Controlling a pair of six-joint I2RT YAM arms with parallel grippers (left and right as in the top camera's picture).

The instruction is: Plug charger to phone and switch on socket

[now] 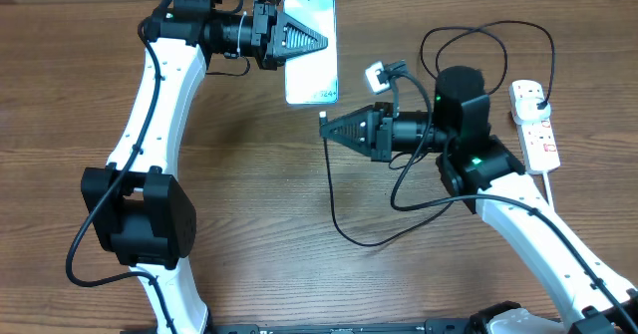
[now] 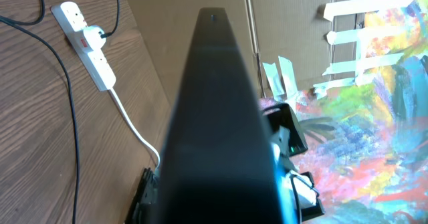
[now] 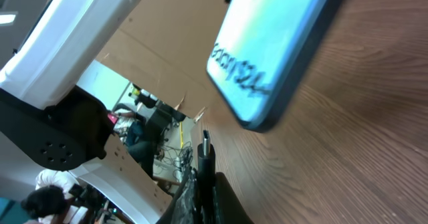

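My left gripper [image 1: 315, 41] is shut on the phone [image 1: 311, 75], whose light blue screen faces up at the back middle of the table. In the left wrist view the phone's dark body [image 2: 221, 124] fills the middle and hides the fingers. My right gripper [image 1: 327, 128] is shut on the charger's connector end [image 3: 206, 144], and the tip points at the phone's lower edge [image 3: 267, 57] with a gap between them. The black cable [image 1: 334, 209] loops across the table to a white plug [image 1: 539, 102] seated in the white socket strip [image 1: 538, 140], which also shows in the left wrist view [image 2: 85, 45].
The strip's thick white cord [image 2: 137, 134] runs toward the table's front right. More black cable loops [image 1: 488, 33] lie behind the right arm. A small white clip-like item [image 1: 377, 76] hangs near the right wrist.
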